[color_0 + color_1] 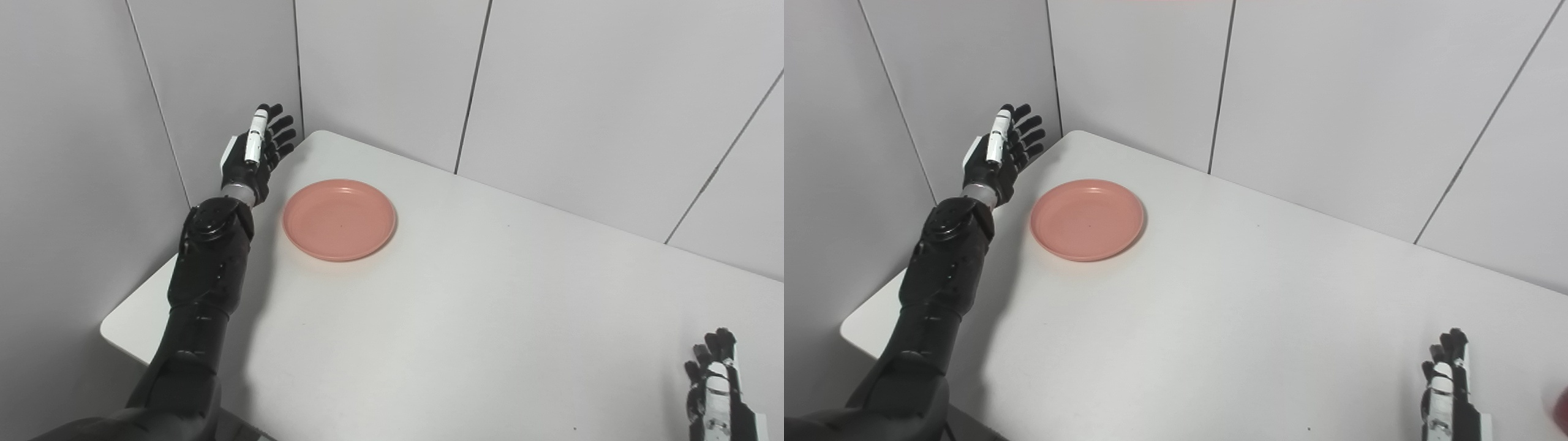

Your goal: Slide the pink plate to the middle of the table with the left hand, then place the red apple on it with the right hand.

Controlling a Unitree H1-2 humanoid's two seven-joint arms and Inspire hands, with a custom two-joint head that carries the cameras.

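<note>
Right hand (716,386) near right edge, fingers extended, holding nothing, left hand (256,153) raised by far-left corner, fingers spread, empty, one pink plate (339,219) just beside it, white table (490,318) bare toward the middle, apple barely visible at right border.

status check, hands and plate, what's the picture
Left hand open, raised beside round pink plate, not touching. Right hand open, idle at near right. Plate empty, far left on white table. Path to middle unobstructed.
</note>
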